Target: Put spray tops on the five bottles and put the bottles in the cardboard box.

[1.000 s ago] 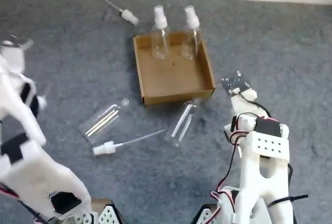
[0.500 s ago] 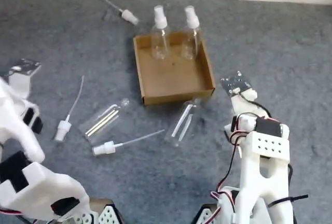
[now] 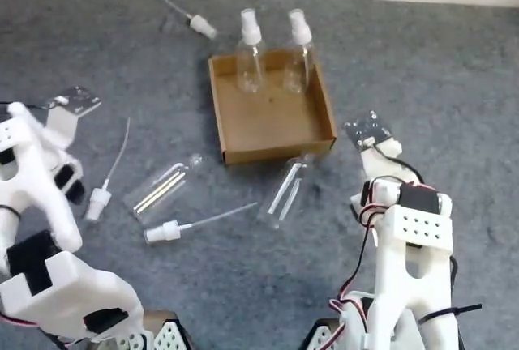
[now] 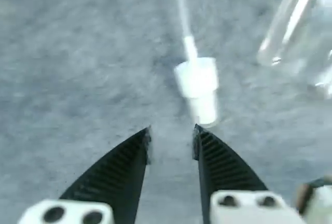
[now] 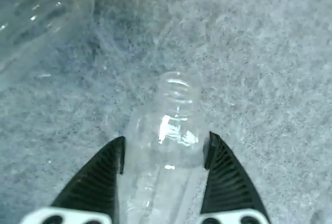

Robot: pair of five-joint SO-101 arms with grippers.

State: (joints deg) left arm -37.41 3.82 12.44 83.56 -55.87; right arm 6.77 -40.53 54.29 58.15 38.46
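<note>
Spray top (image 4: 196, 81): light, rigid, likely best gripped at its collar; lies well apart from cardboard box (image 3: 276, 154). Left gripper (image 4: 171, 129), narrowly open and empty, hangs just beside it. Right gripper (image 5: 166, 138) clamps an uncapped, probably slippery bottle (image 5: 174, 105).

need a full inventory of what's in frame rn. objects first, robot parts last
cardboard box: 1, brown, mid-table
capped bottles: 2, clear with white spray tops, upright at the box's far end
lying bottles: 2, clear, no tops, on the cover in front of the box
gripped bottle: 1, clear, no top, in the right end effector
loose spray tops: 3, white, one beyond the box, two near the left arm
table cover: 1, grey
arms: 2, white, near edge
left end effector: black fingers, open, just short of a spray top
right end effector: black fingers, shut on the gripped bottle
</note>
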